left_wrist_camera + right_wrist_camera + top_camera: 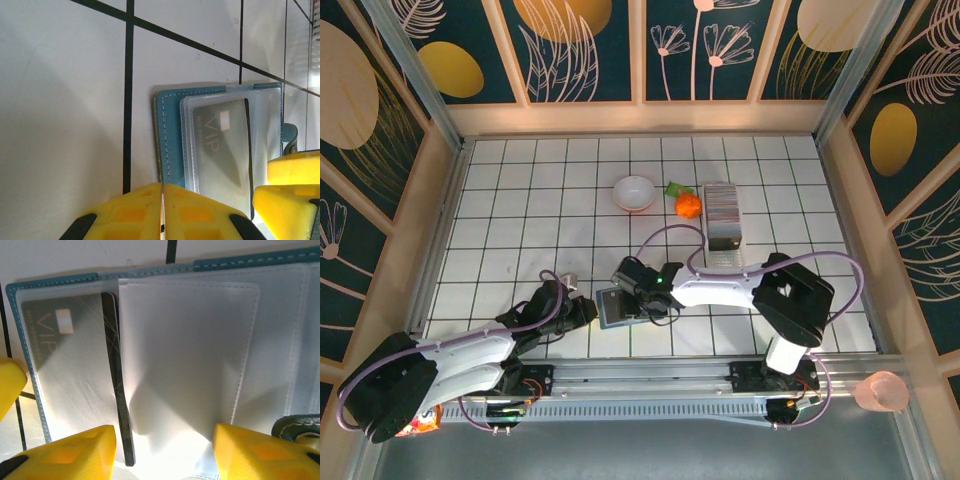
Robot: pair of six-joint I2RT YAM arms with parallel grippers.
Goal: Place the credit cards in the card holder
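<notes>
card holder (190,340) lies between right gripper (163,442) spread jaws

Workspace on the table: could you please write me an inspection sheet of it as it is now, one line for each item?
Surface: white gridded table, no spill seen.
Job's things: card holder lies open near the arms, with a dark VIP card in a clear sleeve; the stack of credit cards stands farther back, right of centre.
Clutter: white bowl and orange toy, left of the stack.
Hands: left hand shut on the holder's cover edge; right hand open over the clear sleeves.
Cables: purple cable loops up from the right arm, near the orange toy.
Surroundings: dark flower-pattern walls; pink cup outside the rail, right.
</notes>
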